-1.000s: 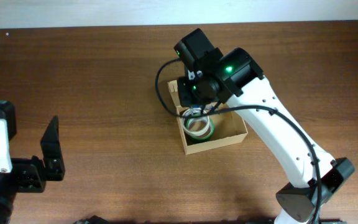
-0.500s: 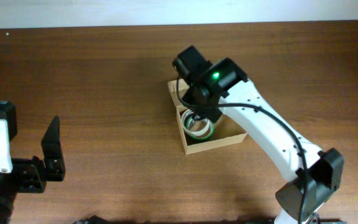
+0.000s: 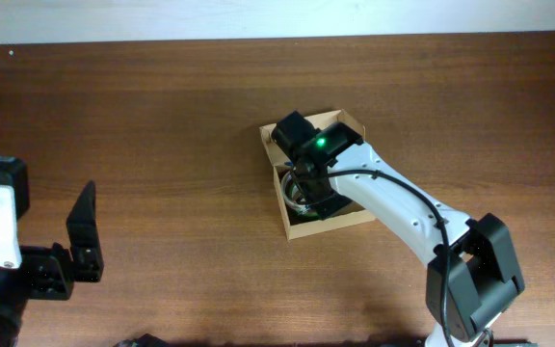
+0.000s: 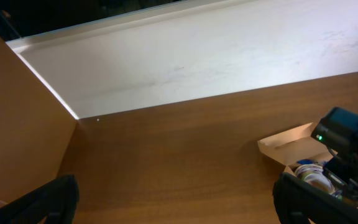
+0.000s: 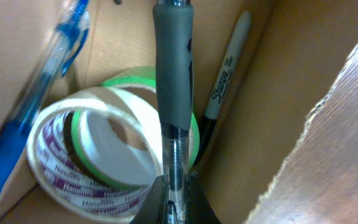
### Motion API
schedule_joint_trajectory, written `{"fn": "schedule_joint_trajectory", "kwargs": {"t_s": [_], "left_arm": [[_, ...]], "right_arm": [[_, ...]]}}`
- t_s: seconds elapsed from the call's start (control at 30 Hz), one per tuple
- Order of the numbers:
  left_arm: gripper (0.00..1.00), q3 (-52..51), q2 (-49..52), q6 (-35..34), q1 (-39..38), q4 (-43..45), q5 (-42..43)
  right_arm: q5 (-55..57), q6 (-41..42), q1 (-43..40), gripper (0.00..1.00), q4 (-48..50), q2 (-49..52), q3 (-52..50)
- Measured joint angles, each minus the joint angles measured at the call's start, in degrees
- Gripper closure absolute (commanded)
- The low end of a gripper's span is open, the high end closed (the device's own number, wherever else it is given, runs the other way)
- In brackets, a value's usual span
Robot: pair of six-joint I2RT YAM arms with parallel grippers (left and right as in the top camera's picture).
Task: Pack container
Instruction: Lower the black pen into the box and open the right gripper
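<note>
The tan cardboard container (image 3: 303, 228) stands open right of the table's middle, its flap lid (image 3: 340, 121) folded back on the far side. My right gripper (image 5: 174, 193) is shut on a clear pen with a grey grip (image 5: 171, 74) and holds it inside the container, over two tape rolls. The rolls are a white one with purple print (image 5: 55, 162) and a green one (image 5: 132, 78). A black Sharpie marker (image 5: 224, 78) and a blue pen (image 5: 39, 118) also lie inside. My left gripper (image 4: 179, 204) is open and empty, far to the left; one of its fingers (image 3: 82, 231) shows overhead.
The container also shows at the right of the left wrist view (image 4: 291, 146). The brown wooden table (image 3: 162, 125) ends at a white wall (image 4: 197, 56) on the far side. The right arm (image 3: 403, 217) reaches across the table's right half.
My right gripper has moved down into the container with the pen, uncovering the flap lid. The left arm has not moved.
</note>
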Motion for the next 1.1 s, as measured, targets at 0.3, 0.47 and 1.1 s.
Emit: {"fn": "schedule_joint_trajectory", "kwargs": {"t_s": [0.3, 0.47, 1.1], "left_arm": [[0.01, 0.0, 0.0, 0.0, 0.0, 0.0, 0.1], [0.01, 0.0, 0.0, 0.0, 0.0, 0.0, 0.2], [0.01, 0.0, 0.0, 0.0, 0.0, 0.0, 0.2]], "right_arm": [[-1.7, 5.3, 0.0, 0.62, 3.1, 0.0, -2.4], [-2.0, 6.0, 0.0, 0.17, 3.7, 0.0, -2.4], [-1.8, -4.6, 0.0, 0.06, 8.8, 0.0, -2.4]]}}
